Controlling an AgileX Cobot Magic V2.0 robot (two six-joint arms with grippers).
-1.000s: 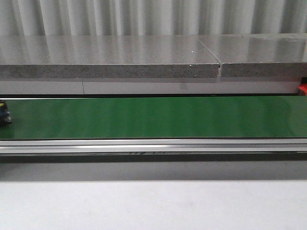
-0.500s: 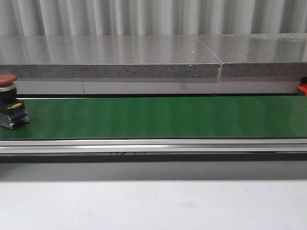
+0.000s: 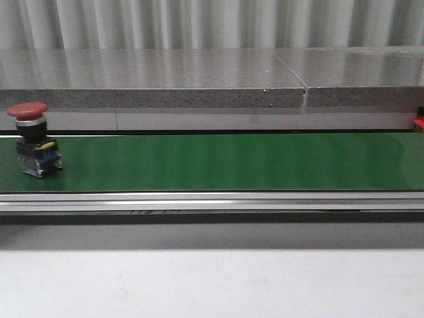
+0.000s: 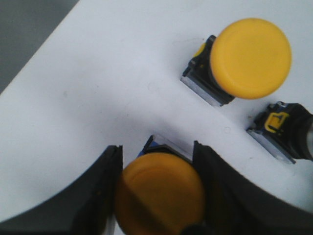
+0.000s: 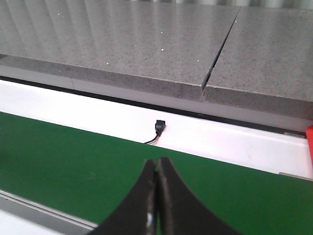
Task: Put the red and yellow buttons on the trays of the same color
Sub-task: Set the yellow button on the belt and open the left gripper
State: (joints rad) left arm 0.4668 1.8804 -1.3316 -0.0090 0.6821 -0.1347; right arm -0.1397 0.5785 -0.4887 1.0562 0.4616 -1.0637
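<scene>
Writing or brand marks cannot be read on anything in view; the yellow tab on the button body (image 4: 283, 131) cut off at the frame edge is too blurred to make out, and its cap is out of frame. The left pincer (image 4: 159, 191) has its two black fingers (image 4: 98, 196) spread around a yellow button (image 4: 159, 193), one on each side of the cap, though whether they press it cannot be told, and the lower part of the cap is cut off. A second yellow button (image 4: 249, 58) stands well beyond the fingertips on the white surface (image 4: 98, 98). The right pincer (image 5: 156, 205) is clenched tight with nothing between its tips, hanging over the green belt (image 5: 73, 156). A red button (image 3: 36, 142) stands upright on the belt's left end, seen only by the front camera, so its distance from either pincer cannot be judged.
</scene>
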